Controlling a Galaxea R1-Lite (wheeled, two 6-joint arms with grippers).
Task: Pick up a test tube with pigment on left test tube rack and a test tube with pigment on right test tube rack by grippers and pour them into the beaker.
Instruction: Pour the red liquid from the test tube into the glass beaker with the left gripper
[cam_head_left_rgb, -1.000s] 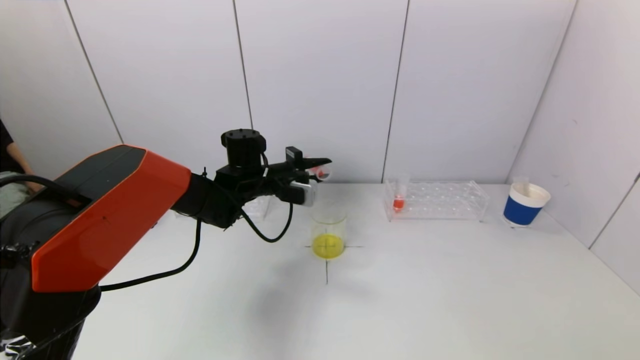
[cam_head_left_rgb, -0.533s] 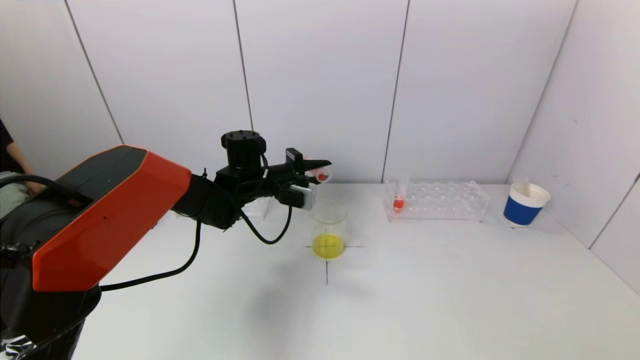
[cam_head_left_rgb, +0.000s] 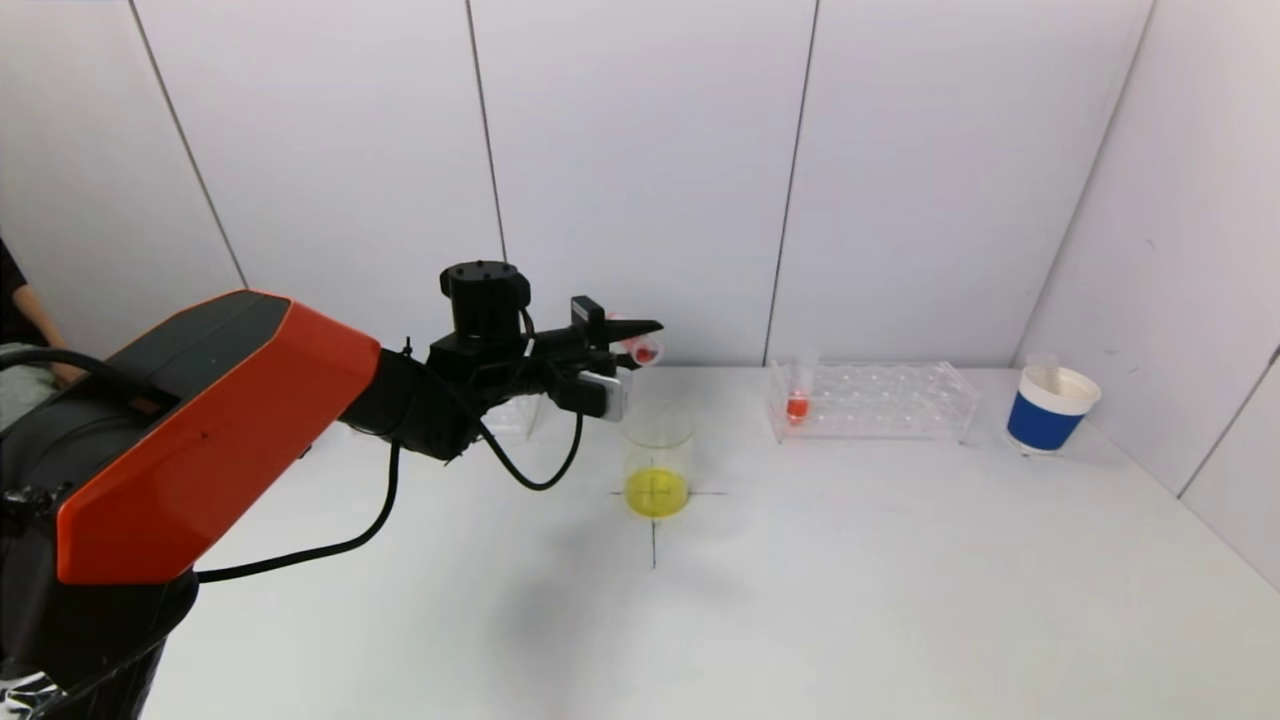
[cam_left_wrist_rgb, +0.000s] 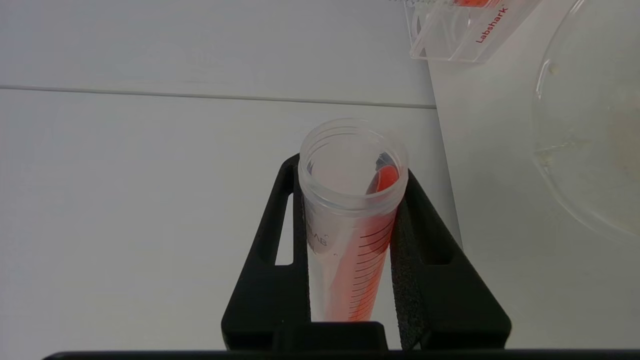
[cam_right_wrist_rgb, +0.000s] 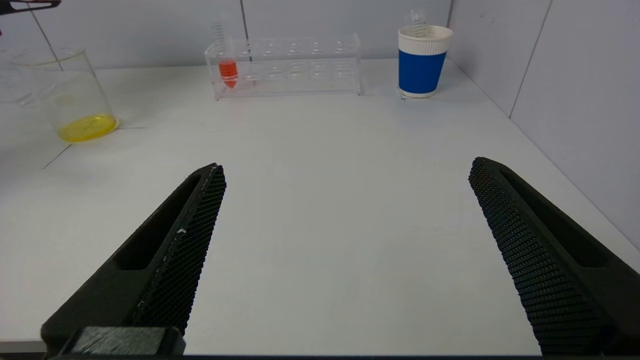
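Item: left pincer (cam_head_left_rgb: 640, 335). I hold it raised above the surface (cam_head_left_rgb: 800, 560), just left of and above the beaker's mouth. It is clamped on a test tube (cam_head_left_rgb: 643, 349) carrying orange-red pigment; in the left wrist view the tube (cam_left_wrist_rgb: 350, 220) sits between the two black pads, lying near level, open mouth pointing away from the wrist, pigment pooled along its lower wall up to the lip.

Item: beaker (cam_head_left_rgb: 657, 462). It stands on a cross mark near the middle of the surface, with a yellow layer in its bottom. No orange shows in it yet.

Item: right test tube rack (cam_head_left_rgb: 872, 400). Far right of the beaker, clear plastic, one test tube with orange pigment (cam_head_left_rgb: 798, 392) upright at its left end.

Item: paper cup (cam_head_left_rgb: 1050, 408), blue and white, far right, beyond the rack.

Item: right pincer (cam_right_wrist_rgb: 345, 250). Parked high over the near part of the surface, jaws spread wide, nothing between them.

Step in hand, as I judge it: the pour from the left tube. The next move calls for carrying the tube's mouth fully over the beaker rim and rolling the wrist further so the pigment runs out inside the glass, not down its outside.

Change since a second ago: very little. The left pincer has stayed in place; grip, beaker and rack are unchanged.
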